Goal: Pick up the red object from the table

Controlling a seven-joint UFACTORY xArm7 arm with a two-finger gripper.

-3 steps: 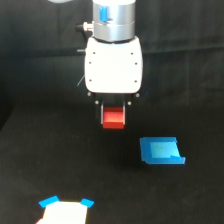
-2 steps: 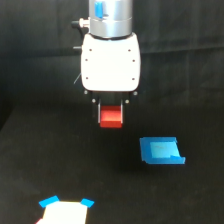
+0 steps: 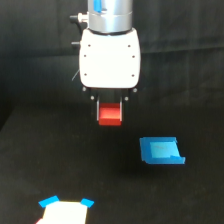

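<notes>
The red object (image 3: 110, 114) is a small bright red-orange block held just under the white gripper body. My gripper (image 3: 110, 116) is shut on it, with a dark finger showing on each side of the block. The block hangs above the black table (image 3: 60, 165), apart from its surface. The silver and white arm rises straight up out of the top of the exterior view.
A flat blue piece (image 3: 161, 150) lies on the table toward the exterior view's right, below and beside the gripper. A white card with blue corners (image 3: 65, 210) sits at the bottom edge toward the exterior view's left.
The gripper has moved slightly toward the exterior view's left and a little upward, carrying the red object with it. The blue piece and white card stay where they were.
</notes>
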